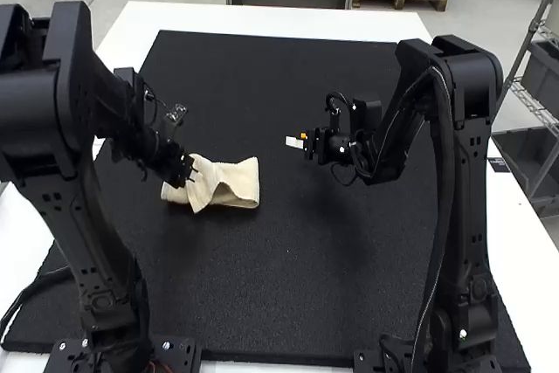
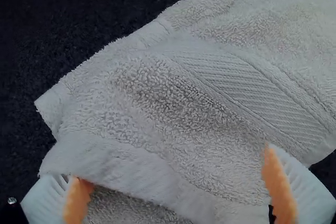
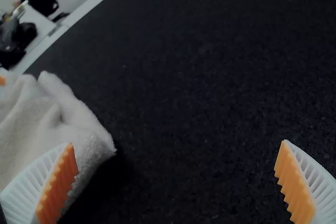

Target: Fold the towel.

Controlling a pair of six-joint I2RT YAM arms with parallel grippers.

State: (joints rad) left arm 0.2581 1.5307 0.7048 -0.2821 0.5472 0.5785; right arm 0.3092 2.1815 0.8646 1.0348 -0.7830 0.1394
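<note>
The cream towel (image 1: 236,183) lies left of the middle of the mat, rumpled, with overlapping layers. At its left end is my left gripper (image 1: 186,172). In the left wrist view, the towel (image 2: 173,98) spreads beneath my left gripper (image 2: 173,190), whose fingers stand wide apart; one fingertip touches a raised fold. My right gripper (image 1: 298,141) hangs over the mat, to the right of the towel and apart from it. In the right wrist view my right gripper (image 3: 176,156) is open with nothing held, and part of the towel (image 3: 47,124) lies beyond one finger.
A black mat (image 1: 288,277) covers most of the white table (image 1: 262,19). The left arm (image 1: 92,233) stands close beside the towel; the right arm (image 1: 463,216) rises over the mat's right side.
</note>
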